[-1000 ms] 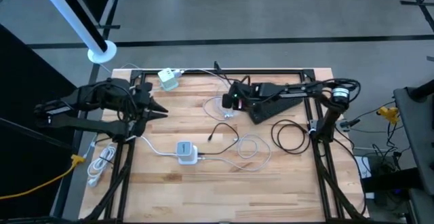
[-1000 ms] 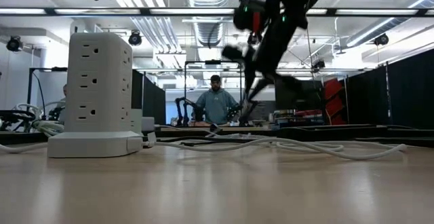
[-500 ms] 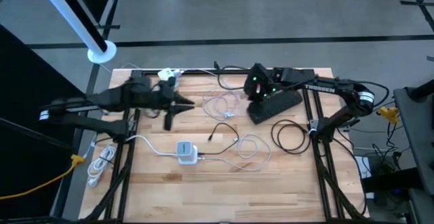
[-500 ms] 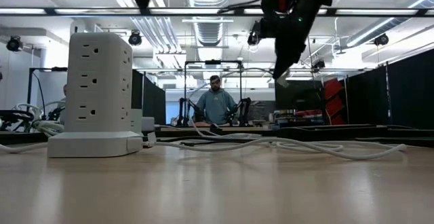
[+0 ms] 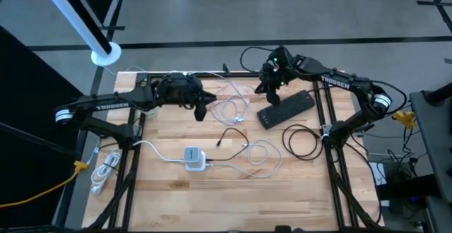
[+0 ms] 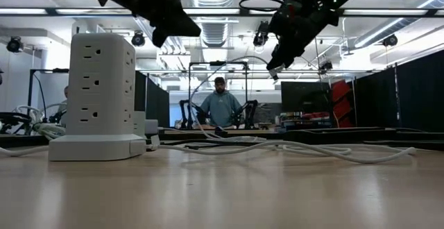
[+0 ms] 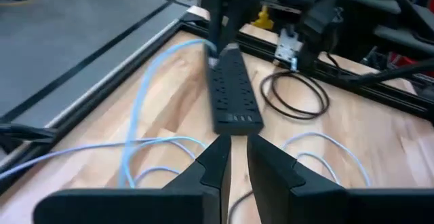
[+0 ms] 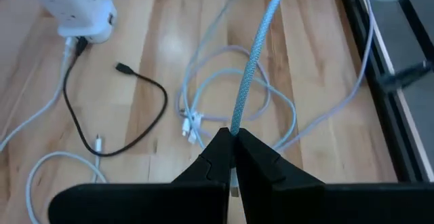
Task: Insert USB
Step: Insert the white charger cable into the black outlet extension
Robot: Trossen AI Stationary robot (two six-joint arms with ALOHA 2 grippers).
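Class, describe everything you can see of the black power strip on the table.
The black power strip is a long, flat, dark bar, plastic by its look, with a row of sockets along its top. It lies flat and diagonal on the wooden table, near the far right, beside a coiled black cable. Neither gripper touches it.

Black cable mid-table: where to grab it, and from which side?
Grip the black cable right behind its free plug, coming straight down with fingers across it. It lies flat on the wood, that end clear of the white cables. The right gripper is shut on the blue braided cable, so the left gripper seems the one to use.
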